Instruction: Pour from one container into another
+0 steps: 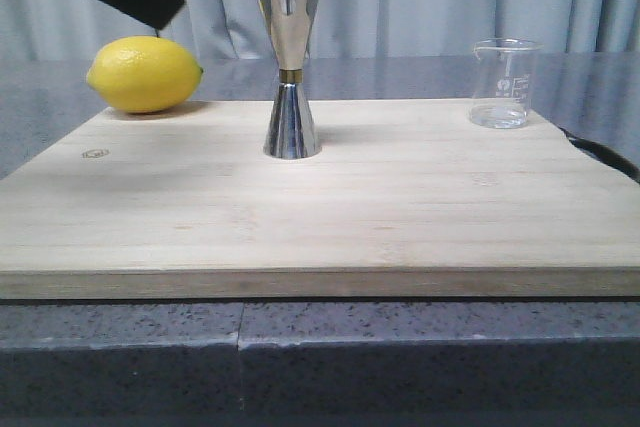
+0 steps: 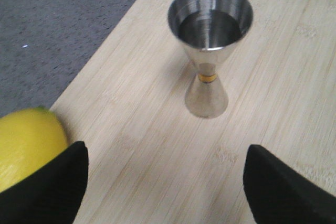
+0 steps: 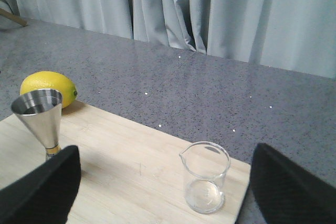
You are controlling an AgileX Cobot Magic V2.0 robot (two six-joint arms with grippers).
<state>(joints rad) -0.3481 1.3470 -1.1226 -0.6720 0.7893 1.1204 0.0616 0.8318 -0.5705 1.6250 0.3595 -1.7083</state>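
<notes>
Board (image 1: 320, 217) lies nearest, with the jigger (image 1: 289, 65) upright at its middle, mouth up to receive. Right of the jigger, well apart, stands the beaker (image 1: 503, 83); left sits a lemon (image 1: 144, 74). Left gripper (image 2: 167, 182) and right gripper (image 3: 167, 187) both gape, empty.

My fingers (image 2: 50, 190) are matte black. The jigger (image 1: 289, 65) is shiny silver steel with a thin gold band at its waist, and it mirrors the pale curtain. The beaker (image 1: 503, 83) on the right is clear glass with white printed markings. The lemon (image 1: 144, 74) at the far left is bright yellow. The board (image 1: 320, 207) is pale wood with fine straight grain. The counter (image 3: 173, 85) is speckled grey, and the curtain (image 3: 210, 9) is light blue-grey.
</notes>
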